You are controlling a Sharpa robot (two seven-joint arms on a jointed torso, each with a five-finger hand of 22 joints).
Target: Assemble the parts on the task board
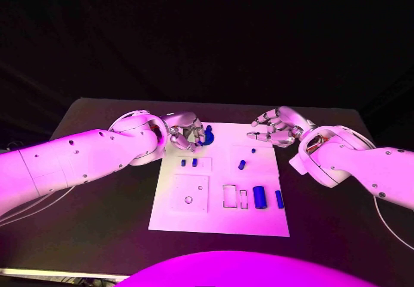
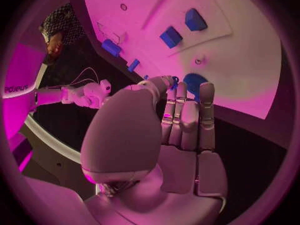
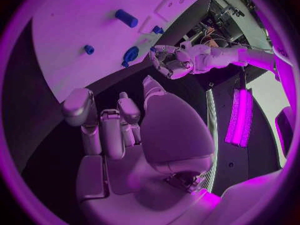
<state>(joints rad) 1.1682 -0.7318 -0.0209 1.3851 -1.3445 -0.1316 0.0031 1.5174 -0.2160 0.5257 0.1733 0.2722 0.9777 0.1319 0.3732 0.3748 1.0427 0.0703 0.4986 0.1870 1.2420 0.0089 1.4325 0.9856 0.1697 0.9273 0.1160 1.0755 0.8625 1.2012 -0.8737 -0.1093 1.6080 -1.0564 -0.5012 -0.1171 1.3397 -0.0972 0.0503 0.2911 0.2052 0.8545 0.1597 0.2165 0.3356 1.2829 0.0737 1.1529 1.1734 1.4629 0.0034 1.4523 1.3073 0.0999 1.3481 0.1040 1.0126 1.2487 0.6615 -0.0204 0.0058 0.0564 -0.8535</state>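
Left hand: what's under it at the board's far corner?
A round blue part sits on the board beside the left hand, at its fingers. The fingers touch it, but what lies under the palm is hidden.

My head cam looks steeply down on the task board from above its near edge. Both wrist cams sit close behind their hands, facing the board's far end; all three share it.
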